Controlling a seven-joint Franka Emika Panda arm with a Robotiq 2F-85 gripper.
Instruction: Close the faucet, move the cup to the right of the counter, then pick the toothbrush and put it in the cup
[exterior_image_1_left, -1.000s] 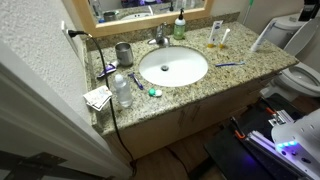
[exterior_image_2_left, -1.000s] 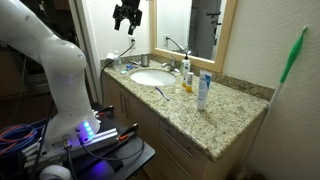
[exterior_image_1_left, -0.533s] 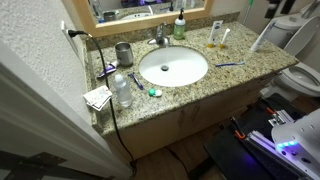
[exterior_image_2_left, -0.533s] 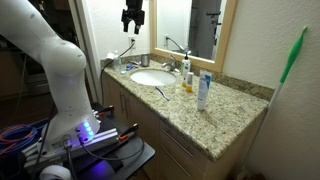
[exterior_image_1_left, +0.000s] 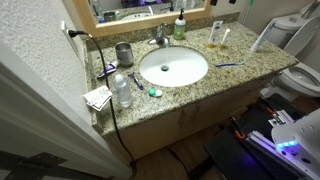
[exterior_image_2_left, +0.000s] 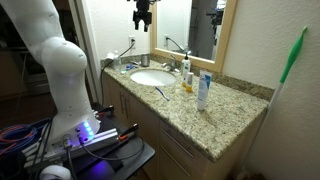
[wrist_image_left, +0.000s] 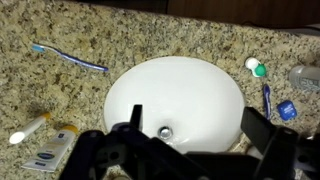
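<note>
The bench (wrist_image_left: 170, 35) is patterned in speckled beige-brown granite, and the sink basin (wrist_image_left: 190, 95) is seen in plain white. The toothbrush (wrist_image_left: 70, 57) is coloured blue with paler parts — the cup (exterior_image_1_left: 123, 54) is finished in dark metallic grey, the faucet (exterior_image_1_left: 159, 38) in shiny chrome. The soap bottle (exterior_image_1_left: 180, 28) is tinted green, the fingers (wrist_image_left: 135, 125) black

White arm (exterior_image_2_left: 45, 45) arched high, wrist turned straight down, claw (exterior_image_2_left: 143, 14) hanging near top of frame, jaws spread wide, nothing held, dark fingers (wrist_image_left: 133, 122) along wrist view's lower edge
</note>
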